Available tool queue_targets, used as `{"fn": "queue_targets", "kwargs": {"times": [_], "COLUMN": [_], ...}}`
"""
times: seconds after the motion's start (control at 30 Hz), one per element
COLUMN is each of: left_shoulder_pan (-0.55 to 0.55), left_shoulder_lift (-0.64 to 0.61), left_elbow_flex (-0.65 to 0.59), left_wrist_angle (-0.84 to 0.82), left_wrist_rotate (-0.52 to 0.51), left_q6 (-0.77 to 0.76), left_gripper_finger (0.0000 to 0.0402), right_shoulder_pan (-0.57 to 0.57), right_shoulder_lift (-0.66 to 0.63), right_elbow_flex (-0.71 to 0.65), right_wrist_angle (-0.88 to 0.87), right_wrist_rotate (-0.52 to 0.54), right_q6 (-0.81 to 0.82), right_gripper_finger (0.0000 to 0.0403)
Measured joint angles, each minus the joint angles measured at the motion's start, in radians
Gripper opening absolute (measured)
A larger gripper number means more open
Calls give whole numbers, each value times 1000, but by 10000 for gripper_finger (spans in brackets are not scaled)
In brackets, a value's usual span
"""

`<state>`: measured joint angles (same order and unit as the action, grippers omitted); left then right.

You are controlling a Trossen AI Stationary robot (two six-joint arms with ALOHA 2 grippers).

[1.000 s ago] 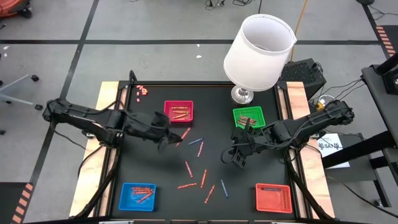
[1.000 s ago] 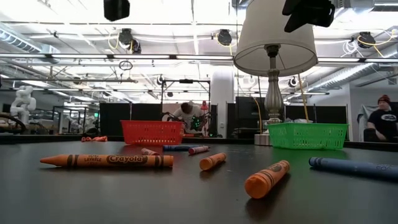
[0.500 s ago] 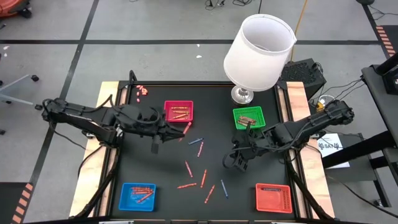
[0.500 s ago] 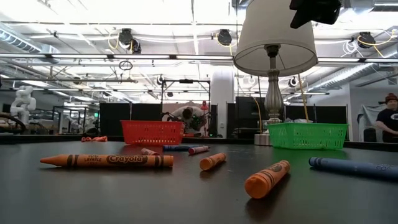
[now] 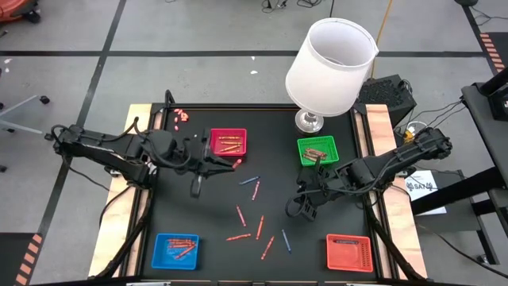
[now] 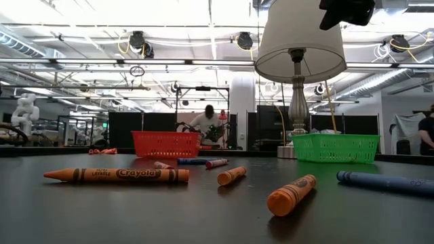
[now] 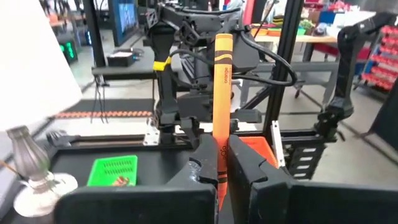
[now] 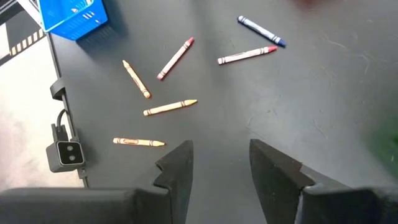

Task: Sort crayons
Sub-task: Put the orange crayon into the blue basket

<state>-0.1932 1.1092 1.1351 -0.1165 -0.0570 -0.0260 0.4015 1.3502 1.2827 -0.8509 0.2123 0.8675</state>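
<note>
Orange crayon (image 7: 222, 106) lower end between left gripper (image 7: 222, 163) fingers (label reads "orange")

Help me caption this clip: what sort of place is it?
Probably a robotics lab or workshop: a taped concrete floor surrounds the table, open pipes and lights hang overhead, and more metal frames stand in the room behind.

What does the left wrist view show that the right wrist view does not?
Only the left wrist view shows the left gripper shut on an orange crayon standing upright between its fingers, with the green tray and the lamp base beyond. Only the right wrist view shows the right gripper open and empty above loose crayons and the blue tray. Both show the black table.
</note>
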Motion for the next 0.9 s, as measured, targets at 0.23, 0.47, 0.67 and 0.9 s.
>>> {"fn": "queue_targets", "kwargs": {"times": [0.23,0.47,0.67,0.9], "left_shoulder_pan": [0,0,0,1], "left_shoulder_lift": [0,0,0,0], "left_elbow_flex": [0,0,0,0], "left_wrist_angle": [4,4,3,4], "left_wrist_rotate": [-1,-3,-3,-3], "left_q6": [97,213,423,513], "left_gripper_finger": [6,6,6,6], "right_shoulder_pan": [0,0,0,0], "right_shoulder_lift": [0,0,0,0], "right_elbow_flex": [0,0,0,0], "right_wrist_angle": [-3,-14,-15,-14], "right_wrist_rotate": [0,0,0,-2], "right_q6": [-15,-14,9,48], "right_gripper_finger": [144,144,144,144]}}
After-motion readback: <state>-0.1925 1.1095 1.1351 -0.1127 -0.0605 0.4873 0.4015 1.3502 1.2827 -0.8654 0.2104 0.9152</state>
